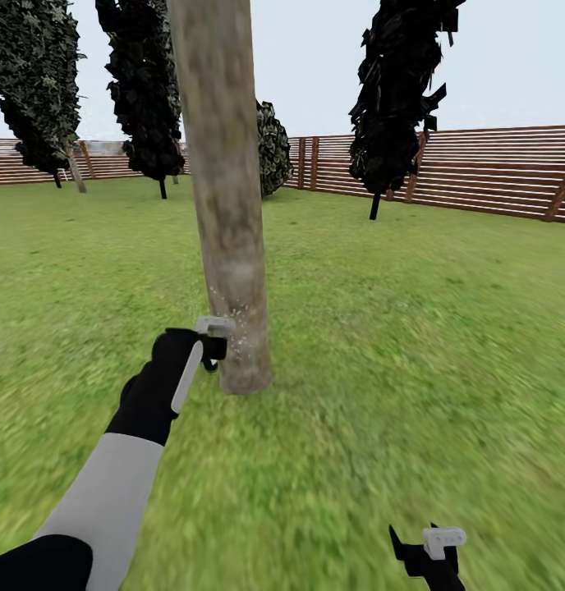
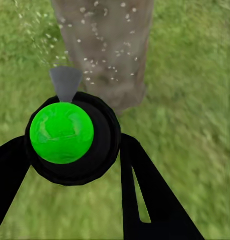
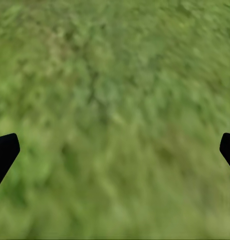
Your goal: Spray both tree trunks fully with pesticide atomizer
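A thick grey-beige tree trunk rises from the lawn straight ahead. My left gripper is held low beside its base, shut on the pesticide atomizer. The atomizer is a black bottle seen from above, with a bright green cap and a grey nozzle aimed at the trunk. White droplets speckle the bark and the air around the nozzle. A second pale-trunked tree stands far off at the left by the fence. My right gripper hangs low at the right over grass, open, its fingertips wide apart.
Green lawn stretches all around the trunk. A brown slat fence closes the back. Black-leaved trees stand at the back left and back right, with a dark bush behind the trunk.
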You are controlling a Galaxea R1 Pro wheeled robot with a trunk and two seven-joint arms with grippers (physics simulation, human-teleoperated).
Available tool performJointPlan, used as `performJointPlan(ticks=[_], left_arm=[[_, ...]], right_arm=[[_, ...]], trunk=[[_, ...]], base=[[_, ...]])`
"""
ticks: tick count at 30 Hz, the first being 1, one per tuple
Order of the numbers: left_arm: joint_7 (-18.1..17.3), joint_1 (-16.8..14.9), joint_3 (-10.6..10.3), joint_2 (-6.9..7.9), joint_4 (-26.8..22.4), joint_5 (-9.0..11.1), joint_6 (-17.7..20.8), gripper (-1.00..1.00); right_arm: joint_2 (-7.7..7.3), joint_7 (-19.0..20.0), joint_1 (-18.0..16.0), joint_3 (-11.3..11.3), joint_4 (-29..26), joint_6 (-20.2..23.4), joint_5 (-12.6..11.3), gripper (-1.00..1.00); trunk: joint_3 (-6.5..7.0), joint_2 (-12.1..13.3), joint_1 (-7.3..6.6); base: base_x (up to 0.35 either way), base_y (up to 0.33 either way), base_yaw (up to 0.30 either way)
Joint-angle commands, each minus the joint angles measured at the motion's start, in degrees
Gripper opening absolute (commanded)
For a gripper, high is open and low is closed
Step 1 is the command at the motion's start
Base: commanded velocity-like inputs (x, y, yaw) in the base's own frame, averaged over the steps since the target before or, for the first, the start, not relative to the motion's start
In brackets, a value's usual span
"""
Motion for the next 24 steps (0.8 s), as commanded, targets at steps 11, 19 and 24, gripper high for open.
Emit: performJointPlan(ticks=[11,19,24], left_arm=[[0.00,-1.29,0.37,0.40,-0.58,-0.53,0.35,-1.00],[0.02,-2.96,0.09,-1.64,-3.06,0.12,0.44,-1.00],[0.08,-2.36,0.36,-1.17,-3.31,-0.04,0.44,-1.00]], right_arm=[[0.00,0.00,0.00,0.00,0.00,0.00,0.00,1.00],[0.00,0.00,0.00,0.00,0.00,0.00,0.00,1.00],[0.01,0.00,0.00,0.00,0.00,0.00,0.00,1.00]], trunk=[[0.00,0.00,0.00],[0.00,0.00,0.00],[0.00,0.00,0.00]], base=[[0.007,0.000,0.000],[0.000,0.000,0.000],[0.000,0.000,0.000]])
